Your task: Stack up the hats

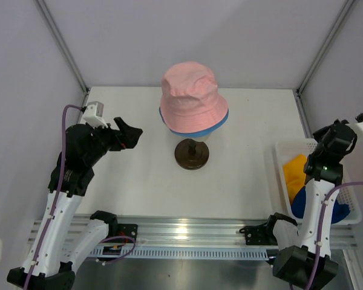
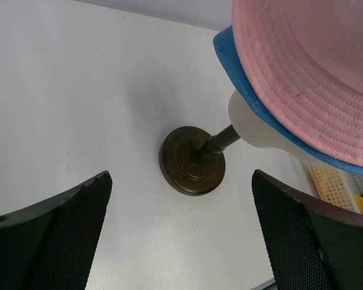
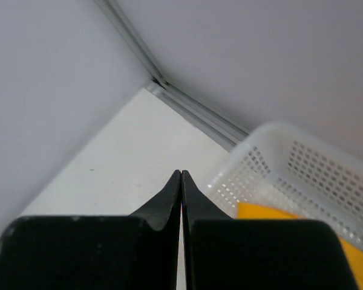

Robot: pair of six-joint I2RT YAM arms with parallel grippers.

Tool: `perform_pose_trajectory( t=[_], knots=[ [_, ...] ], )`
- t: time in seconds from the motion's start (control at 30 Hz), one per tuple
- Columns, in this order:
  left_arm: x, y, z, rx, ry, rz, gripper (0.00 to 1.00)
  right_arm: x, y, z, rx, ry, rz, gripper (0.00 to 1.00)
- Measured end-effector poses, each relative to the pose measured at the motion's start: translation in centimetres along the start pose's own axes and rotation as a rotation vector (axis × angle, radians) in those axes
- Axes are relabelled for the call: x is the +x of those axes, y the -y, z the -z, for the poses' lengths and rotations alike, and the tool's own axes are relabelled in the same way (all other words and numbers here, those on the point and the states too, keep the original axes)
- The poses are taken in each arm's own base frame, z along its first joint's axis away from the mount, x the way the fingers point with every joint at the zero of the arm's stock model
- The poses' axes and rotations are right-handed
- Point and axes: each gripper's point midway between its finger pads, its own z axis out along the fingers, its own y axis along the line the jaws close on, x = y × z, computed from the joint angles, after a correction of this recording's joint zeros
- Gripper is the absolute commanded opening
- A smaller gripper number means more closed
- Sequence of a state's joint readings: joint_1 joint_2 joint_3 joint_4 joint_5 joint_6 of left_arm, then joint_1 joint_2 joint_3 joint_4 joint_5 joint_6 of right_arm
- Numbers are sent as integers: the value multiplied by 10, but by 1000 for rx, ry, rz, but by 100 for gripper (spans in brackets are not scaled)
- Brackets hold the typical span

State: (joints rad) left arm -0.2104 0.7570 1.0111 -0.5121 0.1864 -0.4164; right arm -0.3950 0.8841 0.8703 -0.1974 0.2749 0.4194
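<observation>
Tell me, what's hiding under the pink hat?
Under the pink hat sits a light blue hat, only its brim peeking out; its top is covered. Below shows the cream head form on a dark base.

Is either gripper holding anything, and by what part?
Nothing is held. The left gripper is open and empty; the right gripper is shut on nothing.

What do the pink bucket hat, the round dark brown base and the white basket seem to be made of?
Pink bucket hat: matt fabric, stitched rows visible. Round dark brown base: perhaps wood or metal, faint sheen, concentric rings. White basket: likely plastic, perforated walls.
</observation>
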Motion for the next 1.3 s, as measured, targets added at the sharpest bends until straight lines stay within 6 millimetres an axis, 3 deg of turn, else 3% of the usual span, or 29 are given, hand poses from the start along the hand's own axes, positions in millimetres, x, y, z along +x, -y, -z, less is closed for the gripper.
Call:
perform_pose_trajectory(
  t=[0.07,0.1,0.17,0.27,0.37,0.5,0.93,1.03,1.13,1.17,1.3],
  knots=[
    [0,0,0,3,1,1,99,-20,-14,8,-54,30,1,0],
    [-1,0,0,4,2,1,99,-24,-19,8,-71,30,10,14],
    [-2,1,1,9,6,0,99,-22,-21,5,-77,13,21,55],
    [-4,3,3,17,16,-2,100,8,-9,-12,-20,-81,50,73],
    [-6,4,5,21,25,-4,100,65,13,-31,55,-227,76,75],
    [-6,4,4,20,26,-3,99,130,44,-34,140,-394,107,75],
    [-2,-4,-5,-3,-1,8,99,223,77,-47,206,-612,133,82],
    [-1,-6,-6,-7,-7,10,100,236,81,-51,212,-637,136,81],
    [-1,-7,-8,-12,-10,13,99,236,80,-58,211,-624,144,65],
    [0,-8,-9,-14,-12,14,99,235,81,-60,211,-619,147,44],
    [0,-10,-10,-21,-16,17,99,234,83,-66,224,-602,155,0]
  ],
)
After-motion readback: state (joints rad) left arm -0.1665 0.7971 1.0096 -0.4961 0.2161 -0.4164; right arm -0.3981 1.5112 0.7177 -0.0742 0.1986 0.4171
